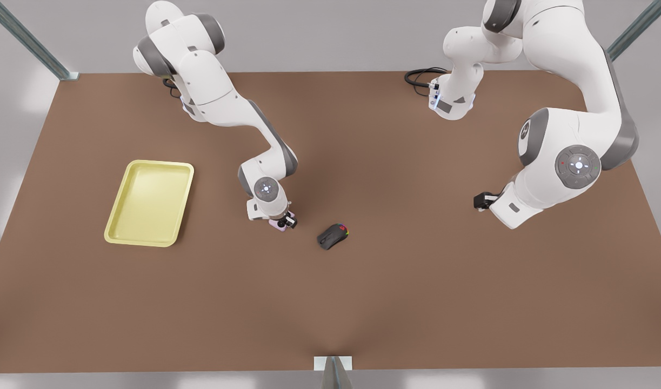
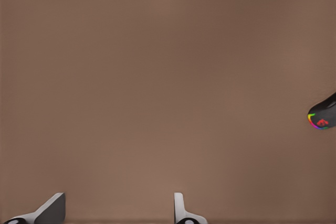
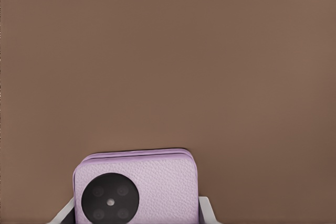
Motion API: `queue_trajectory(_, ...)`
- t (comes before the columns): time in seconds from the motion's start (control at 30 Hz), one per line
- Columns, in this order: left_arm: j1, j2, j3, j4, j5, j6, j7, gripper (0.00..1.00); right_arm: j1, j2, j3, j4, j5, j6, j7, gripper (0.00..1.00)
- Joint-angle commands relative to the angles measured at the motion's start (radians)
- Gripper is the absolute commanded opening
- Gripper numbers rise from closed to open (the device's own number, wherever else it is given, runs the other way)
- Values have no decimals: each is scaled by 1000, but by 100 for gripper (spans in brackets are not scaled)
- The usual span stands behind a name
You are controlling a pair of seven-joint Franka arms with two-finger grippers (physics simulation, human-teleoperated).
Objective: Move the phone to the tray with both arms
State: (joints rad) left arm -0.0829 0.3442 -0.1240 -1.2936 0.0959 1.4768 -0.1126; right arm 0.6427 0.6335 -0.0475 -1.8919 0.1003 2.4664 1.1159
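Pale pink and leather-grained, the phone (image 3: 135,188) sat clamped between the right gripper's (image 1: 282,222) fingers (image 3: 206,209), its round black lens cluster facing the wrist camera, low over the bare brown table (image 1: 362,302). Its destination, the shallow yellow tray (image 1: 149,202) with rounded corners, lay well apart toward the front view's left, long axis running away from the camera. The left gripper (image 1: 480,201) waited on the far side of the glossy black mouse (image 1: 333,236), fingers (image 2: 181,211) spread apart and holding nothing, so the right arm was much the nearer.
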Motion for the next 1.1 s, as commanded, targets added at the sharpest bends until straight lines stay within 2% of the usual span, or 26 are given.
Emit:
queue_trajectory(0.0,0,-2,0,0,1,0,-7,100,-2,-11,0,0,-2,-4,-4,76)
queue_trajectory(0.1,-2,-2,-2,2,1,-1,-9,100,-32,-90,-2,-32,-2,-78,-82,76)
queue_trajectory(0.23,-8,-2,-2,2,1,-1,-15,100,-189,-241,-9,-222,-2,-78,-407,76)
queue_trajectory(0.33,-8,-2,-2,2,1,0,-16,100,-284,-399,-37,-423,-4,-76,-605,76)
queue_trajectory(0.37,-9,-2,-2,2,1,0,-15,100,-310,-405,-43,-440,-4,-76,-657,76)
queue_trajectory(0.4,-9,-1,-2,2,1,0,-15,100,-316,-416,-94,-446,-5,-83,-738,76)
queue_trajectory(0.5,-11,-1,-2,2,1,2,-16,100,-357,-403,-249,-435,-5,-95,-1038,76)
queue_trajectory(0.63,-11,-1,-2,2,1,2,-16,100,-459,-374,-319,-417,-11,-84,-1285,76)
queue_trajectory(0.7,-11,-1,-2,2,1,2,-16,100,-472,-376,-319,-426,-13,-90,-1312,76)
queue_trajectory(0.73,-11,3,-2,2,1,2,-16,100,-477,-373,-319,-426,-13,-92,-1312,79)
queue_trajectory(0.77,-11,3,-2,2,1,4,-16,100,-476,-371,-318,-418,-13,-95,-1309,95)
queue_trajectory(0.8,-11,3,-2,2,1,5,-15,100,-476,-368,-319,-415,-13,-93,-1311,100)
queue_trajectory(0.93,-11,4,-2,2,1,7,-15,100,-476,-376,-319,-406,-13,-99,-1309,100)
queue_trajectory(1.03,-11,4,-2,2,1,7,-15,100,-463,-406,-313,-237,-14,-302,-1303,100)
queue_trajectory(1.07,-11,4,-2,2,1,7,-15,100,-462,-425,-304,-121,-24,-432,-1301,100)
